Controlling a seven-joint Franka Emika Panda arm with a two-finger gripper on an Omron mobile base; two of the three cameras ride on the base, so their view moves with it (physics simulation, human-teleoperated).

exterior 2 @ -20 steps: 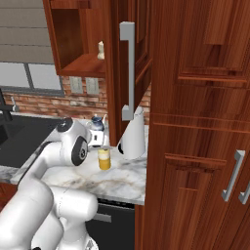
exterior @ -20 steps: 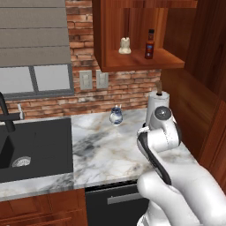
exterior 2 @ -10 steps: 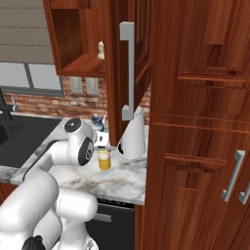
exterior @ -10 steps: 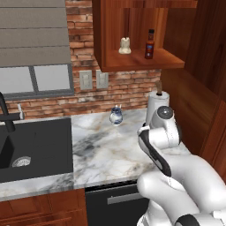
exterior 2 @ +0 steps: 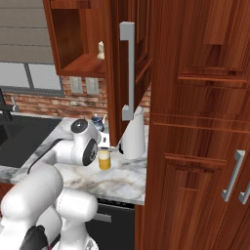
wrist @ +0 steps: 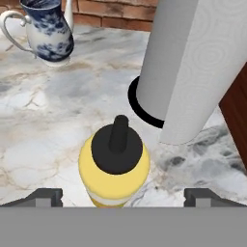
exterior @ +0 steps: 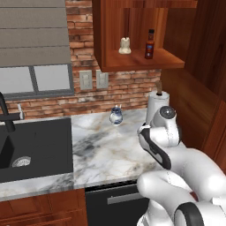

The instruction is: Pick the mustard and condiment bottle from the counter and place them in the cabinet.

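Observation:
The mustard [wrist: 114, 166], a yellow squeeze bottle with a dark top, stands upright on the marble counter [exterior: 106, 150] close to the paper-towel roll. My gripper [wrist: 123, 198] is open just above it, one fingertip [wrist: 46, 197] on each side and not touching. In the right base view the mustard [exterior 2: 104, 159] stands just right of my arm's white joint. The condiment bottle [exterior: 150, 44], dark red with a blue label, stands upright on the shelf of the open cabinet [exterior: 103, 35].
A white paper-towel roll [wrist: 188, 67] on a black base stands just right of the mustard. A blue-and-white jug [wrist: 46, 34] sits further back by the brick wall. The cabinet door [exterior 2: 128, 71] hangs open above. A black sink [exterior: 31, 145] is at the left.
My arm has reached slightly further over the counter toward the mustard. The gripper has stayed open and neither bottle has moved.

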